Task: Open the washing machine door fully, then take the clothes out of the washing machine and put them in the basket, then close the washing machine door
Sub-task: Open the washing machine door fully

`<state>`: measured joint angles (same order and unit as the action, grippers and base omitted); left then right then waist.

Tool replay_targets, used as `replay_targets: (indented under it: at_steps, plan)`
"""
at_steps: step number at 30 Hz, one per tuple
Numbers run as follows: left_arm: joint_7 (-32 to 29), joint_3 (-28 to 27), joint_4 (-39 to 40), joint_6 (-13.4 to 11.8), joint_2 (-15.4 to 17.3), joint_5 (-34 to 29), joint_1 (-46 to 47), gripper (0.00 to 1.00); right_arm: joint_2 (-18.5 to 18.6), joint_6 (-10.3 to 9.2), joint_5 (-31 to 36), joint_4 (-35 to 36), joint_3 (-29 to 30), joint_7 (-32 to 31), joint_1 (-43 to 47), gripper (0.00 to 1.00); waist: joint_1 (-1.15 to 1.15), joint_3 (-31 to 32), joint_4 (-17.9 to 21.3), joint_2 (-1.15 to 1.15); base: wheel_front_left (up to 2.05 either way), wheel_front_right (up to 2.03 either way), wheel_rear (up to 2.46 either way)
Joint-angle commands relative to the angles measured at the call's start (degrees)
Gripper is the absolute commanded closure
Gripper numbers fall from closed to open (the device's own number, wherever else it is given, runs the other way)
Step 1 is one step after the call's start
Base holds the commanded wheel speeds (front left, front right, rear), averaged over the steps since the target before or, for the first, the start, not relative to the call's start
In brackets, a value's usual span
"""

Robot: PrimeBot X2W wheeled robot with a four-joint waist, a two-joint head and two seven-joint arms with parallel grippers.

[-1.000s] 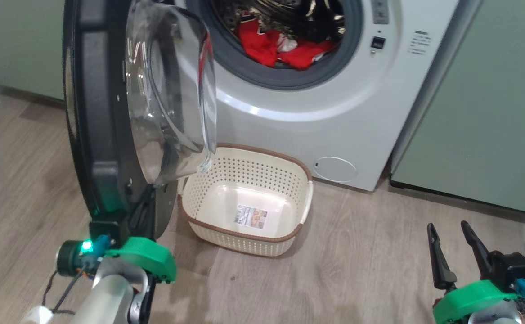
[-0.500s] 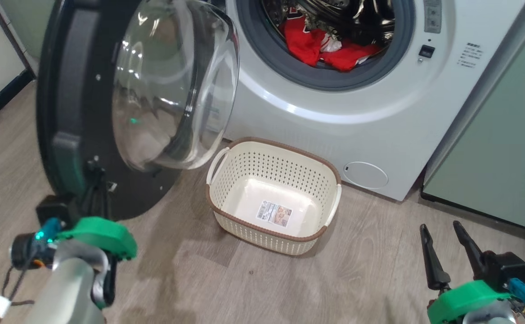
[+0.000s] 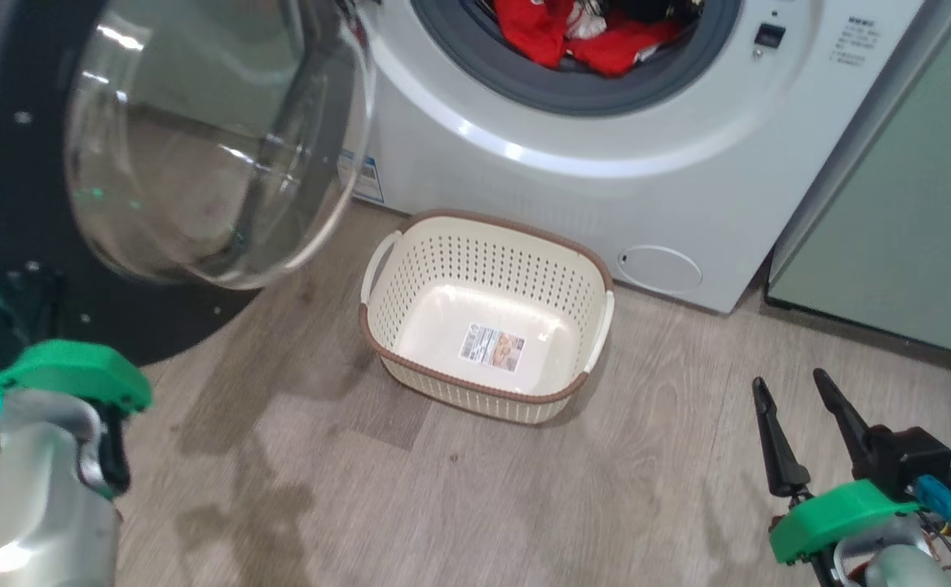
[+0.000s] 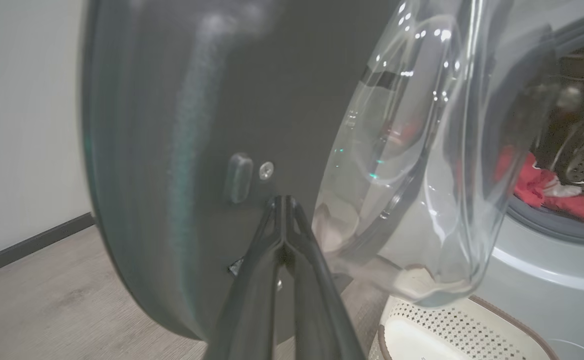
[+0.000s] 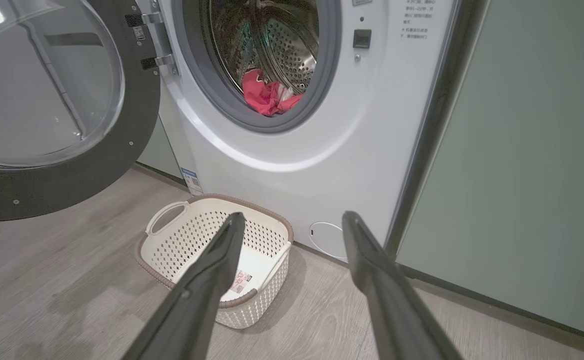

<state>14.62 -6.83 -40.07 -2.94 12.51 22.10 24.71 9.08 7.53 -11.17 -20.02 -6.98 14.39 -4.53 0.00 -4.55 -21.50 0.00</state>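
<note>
White front-loading washing machine (image 3: 573, 196): its big round door (image 3: 198, 147), black rim and clear glass bowl, stands swung further out to the robot's left than half a second ago; the head camera has shifted too. Cream perforated plastic basket (image 3: 475, 265) with brown rim sits on the floor just before the machine, as before. Bright red clothes (image 3: 536, 33) lie in the drum. Left gripper (image 4: 282, 202): fingers pressed together, gripping nothing, tips at the door's dark inner face. Right gripper (image 3: 786, 381): fingers parted wide, empty, low at right.
</note>
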Motion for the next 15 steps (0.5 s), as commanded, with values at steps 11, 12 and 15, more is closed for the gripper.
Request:
replay_targets:
  at_steps: [11,12,15]
  plan:
    - [0.4,-13.4,-5.8,0.1,4.1,-1.4,8.4,1.0,2.3,-0.04,-0.4,1.1,-2.6,0.6,-4.8,0.0,0.0,-4.7,2.5,0.0,0.0,0.0,0.0]
    - [0.4,-14.2,-6.2,0.2,4.1,-1.7,8.7,1.0,2.3,-0.04,-0.4,1.1,-2.7,0.6,-4.9,0.0,0.0,-4.7,2.6,0.0,0.0,0.0,0.0]
    - [0.4,-15.9,-6.7,0.9,4.1,-3.0,8.9,1.0,2.1,-0.04,-0.5,0.8,-3.1,0.6,-5.2,0.0,0.0,-4.3,3.2,0.0,0.0,0.0,0.0]
